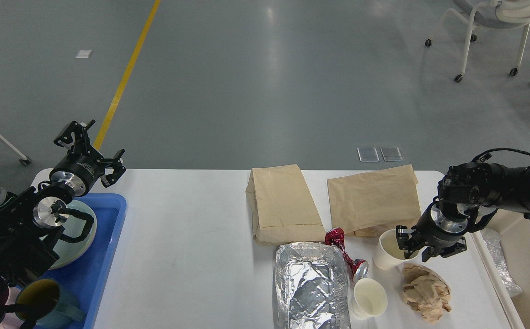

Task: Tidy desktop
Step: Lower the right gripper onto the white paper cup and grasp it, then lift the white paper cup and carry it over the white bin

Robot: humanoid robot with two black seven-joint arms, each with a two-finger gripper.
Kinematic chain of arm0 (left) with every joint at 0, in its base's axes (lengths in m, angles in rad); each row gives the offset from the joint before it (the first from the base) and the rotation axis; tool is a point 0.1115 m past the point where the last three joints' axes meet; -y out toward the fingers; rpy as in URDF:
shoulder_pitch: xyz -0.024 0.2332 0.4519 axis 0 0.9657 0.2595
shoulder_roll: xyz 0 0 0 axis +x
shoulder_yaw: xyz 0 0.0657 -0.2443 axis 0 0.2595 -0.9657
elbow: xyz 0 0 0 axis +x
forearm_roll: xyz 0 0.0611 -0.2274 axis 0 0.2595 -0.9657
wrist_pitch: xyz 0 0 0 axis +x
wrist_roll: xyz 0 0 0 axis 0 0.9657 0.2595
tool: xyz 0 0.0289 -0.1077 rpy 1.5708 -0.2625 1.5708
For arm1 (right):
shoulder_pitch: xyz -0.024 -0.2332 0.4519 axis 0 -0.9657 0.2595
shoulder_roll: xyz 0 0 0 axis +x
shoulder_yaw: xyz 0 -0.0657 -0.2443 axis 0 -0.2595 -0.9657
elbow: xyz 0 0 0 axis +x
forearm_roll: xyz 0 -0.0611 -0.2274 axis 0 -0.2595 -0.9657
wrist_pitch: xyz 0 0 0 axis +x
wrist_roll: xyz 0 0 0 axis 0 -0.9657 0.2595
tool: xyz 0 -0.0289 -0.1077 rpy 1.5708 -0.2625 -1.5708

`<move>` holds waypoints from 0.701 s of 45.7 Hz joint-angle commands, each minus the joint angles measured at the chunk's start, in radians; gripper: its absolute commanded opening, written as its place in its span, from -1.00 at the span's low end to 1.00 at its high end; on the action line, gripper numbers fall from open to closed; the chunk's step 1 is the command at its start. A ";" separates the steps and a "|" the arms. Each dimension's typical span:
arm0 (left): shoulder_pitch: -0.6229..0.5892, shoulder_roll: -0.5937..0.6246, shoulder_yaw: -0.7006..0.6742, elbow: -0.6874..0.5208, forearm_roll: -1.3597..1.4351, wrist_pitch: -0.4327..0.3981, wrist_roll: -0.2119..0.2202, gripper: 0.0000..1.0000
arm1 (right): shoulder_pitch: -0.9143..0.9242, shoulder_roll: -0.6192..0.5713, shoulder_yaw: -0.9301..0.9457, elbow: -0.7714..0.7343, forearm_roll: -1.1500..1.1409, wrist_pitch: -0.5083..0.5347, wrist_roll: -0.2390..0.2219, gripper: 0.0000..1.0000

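Note:
The white desktop (187, 256) carries litter on its right half. My right gripper (422, 249) is low over the right rim of a white paper cup (387, 251), which leans a little. Its jaws look open, with the left finger at the cup's rim. Just below lie crumpled brown paper (425, 292) and a second paper cup (369, 298). Two flat brown paper bags (281, 205) (372, 198), a foil tray (309, 285) and a crushed red can (360, 268) lie nearby. My left gripper (92, 148) is open and empty above the table's far left corner.
A blue tray (104, 256) at the left edge holds a pale plate (75, 246) and a dark mug (47, 301). A white bin (527, 256) stands against the table's right edge. Office chairs stand on the grey floor beyond.

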 commanded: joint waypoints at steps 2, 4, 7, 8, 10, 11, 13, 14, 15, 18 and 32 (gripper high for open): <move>0.000 0.000 0.000 0.000 0.000 0.001 0.000 0.93 | 0.013 -0.012 0.008 0.000 0.002 -0.003 0.000 -1.00; 0.000 0.000 0.000 -0.001 0.000 0.001 0.000 0.93 | 0.017 -0.017 0.011 0.000 0.002 -0.003 0.000 -1.00; 0.000 0.000 0.000 -0.001 0.000 0.000 0.000 0.93 | 0.022 -0.021 0.021 0.003 0.002 0.000 0.000 -1.00; 0.000 0.000 0.000 0.000 0.000 0.000 0.000 0.93 | 0.025 -0.023 0.021 0.005 0.004 0.004 0.000 -1.00; 0.000 0.000 0.000 0.000 0.000 0.001 0.001 0.93 | 0.043 -0.038 0.021 0.010 0.004 0.007 0.000 -1.00; 0.000 0.000 0.000 -0.001 0.000 0.001 0.000 0.93 | 0.057 -0.049 0.021 0.016 0.004 0.007 0.000 -1.00; 0.000 0.000 0.000 0.000 0.000 0.001 0.001 0.93 | 0.082 -0.072 0.022 0.036 0.004 0.011 0.001 -1.00; 0.000 0.000 0.000 0.000 0.000 0.001 0.001 0.93 | 0.095 -0.084 0.022 0.048 0.004 0.013 0.001 -1.00; 0.000 0.000 0.000 0.000 0.000 0.000 0.000 0.93 | 0.114 -0.096 0.022 0.065 0.002 0.014 0.001 -1.00; 0.000 0.000 0.000 0.000 0.000 0.001 0.000 0.93 | 0.186 -0.142 0.022 0.120 0.002 0.022 0.001 -1.00; 0.000 0.000 0.002 0.000 0.000 0.000 0.001 0.93 | 0.554 -0.303 0.024 0.192 0.004 0.246 0.004 -1.00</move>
